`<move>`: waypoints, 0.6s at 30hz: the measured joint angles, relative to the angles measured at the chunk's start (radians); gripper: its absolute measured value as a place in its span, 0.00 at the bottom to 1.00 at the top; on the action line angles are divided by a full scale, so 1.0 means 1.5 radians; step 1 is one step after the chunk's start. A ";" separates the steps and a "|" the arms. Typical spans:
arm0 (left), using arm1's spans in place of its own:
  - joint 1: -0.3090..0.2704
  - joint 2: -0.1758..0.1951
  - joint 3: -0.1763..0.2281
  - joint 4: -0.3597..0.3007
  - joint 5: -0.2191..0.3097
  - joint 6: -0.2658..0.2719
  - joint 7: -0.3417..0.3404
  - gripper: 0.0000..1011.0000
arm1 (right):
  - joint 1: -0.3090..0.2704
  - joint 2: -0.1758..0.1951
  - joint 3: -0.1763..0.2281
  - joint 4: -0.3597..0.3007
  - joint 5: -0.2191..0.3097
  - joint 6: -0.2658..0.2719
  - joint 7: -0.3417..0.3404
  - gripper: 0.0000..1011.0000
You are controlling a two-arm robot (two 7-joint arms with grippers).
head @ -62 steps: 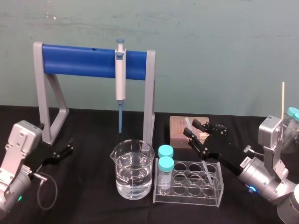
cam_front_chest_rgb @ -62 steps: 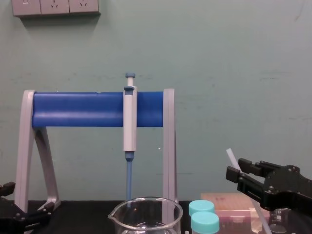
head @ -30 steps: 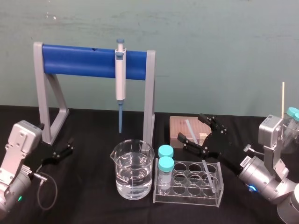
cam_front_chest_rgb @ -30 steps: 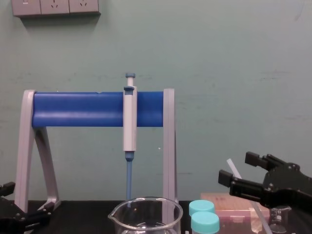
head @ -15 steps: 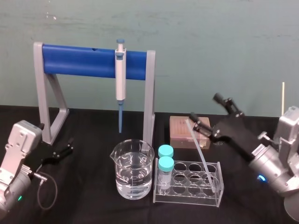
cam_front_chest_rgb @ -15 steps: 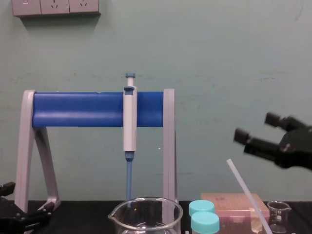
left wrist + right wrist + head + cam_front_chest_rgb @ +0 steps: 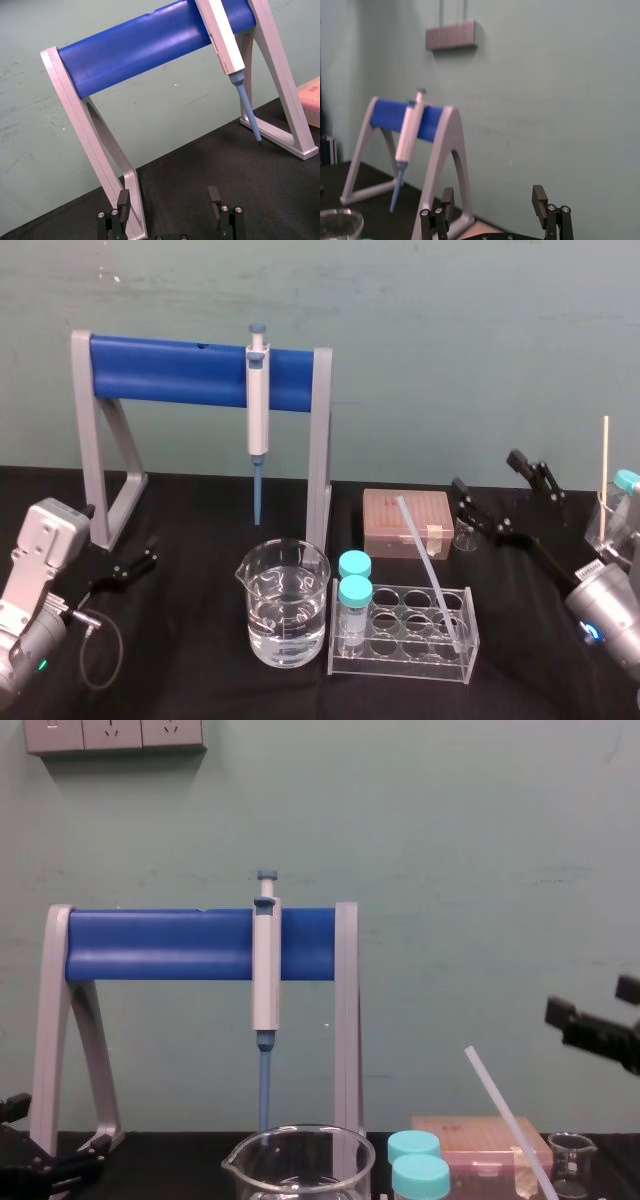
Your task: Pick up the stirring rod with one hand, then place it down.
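Note:
The stirring rod (image 7: 428,568) is a translucent white stick. It leans in the clear tube rack (image 7: 400,665) with its lower end in a right-hand hole and its top tilted back and to the left. The chest view shows the stirring rod (image 7: 505,1120) slanting up on its own, touched by nothing. My right gripper (image 7: 487,472) hangs open above and to the right of the rod's top, apart from it. In the right wrist view my right gripper (image 7: 493,197) has nothing between its spread fingers. My left gripper (image 7: 148,552) rests open at the far left, as the left wrist view of it (image 7: 169,200) confirms.
A grey stand with a blue bar (image 7: 170,370) holds a blue-tipped pipette (image 7: 258,405) behind a beaker of water (image 7: 285,605). Two teal-capped tubes (image 7: 354,590) stand at the rack's left end. A pink tip box (image 7: 395,515) and a small beaker (image 7: 465,537) sit behind the rack.
My right gripper opened off the rod's top, then rose and drew back to the right. The rod stays leaning in the rack. The left arm has not moved.

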 joint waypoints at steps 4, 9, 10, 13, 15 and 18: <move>0.000 0.000 0.000 0.000 0.000 0.000 0.000 0.99 | -0.009 0.008 0.002 -0.001 -0.005 0.038 -0.005 0.99; 0.000 0.000 0.000 0.000 0.000 0.000 0.000 0.99 | -0.012 0.018 -0.003 0.006 -0.019 0.082 -0.012 0.99; 0.000 0.000 0.000 0.000 0.000 0.000 0.000 0.99 | -0.012 0.019 -0.003 0.007 -0.021 0.088 -0.013 0.99; 0.000 0.000 0.000 0.000 0.000 0.000 0.000 0.99 | -0.012 0.020 -0.006 0.010 -0.024 0.102 -0.016 0.99; 0.000 0.000 0.000 0.000 0.000 0.000 0.000 0.99 | -0.010 0.020 -0.007 0.014 -0.025 0.111 -0.016 0.99; 0.000 0.000 0.000 0.000 0.000 0.000 0.000 0.99 | -0.008 0.020 -0.008 0.018 -0.025 0.118 -0.015 0.99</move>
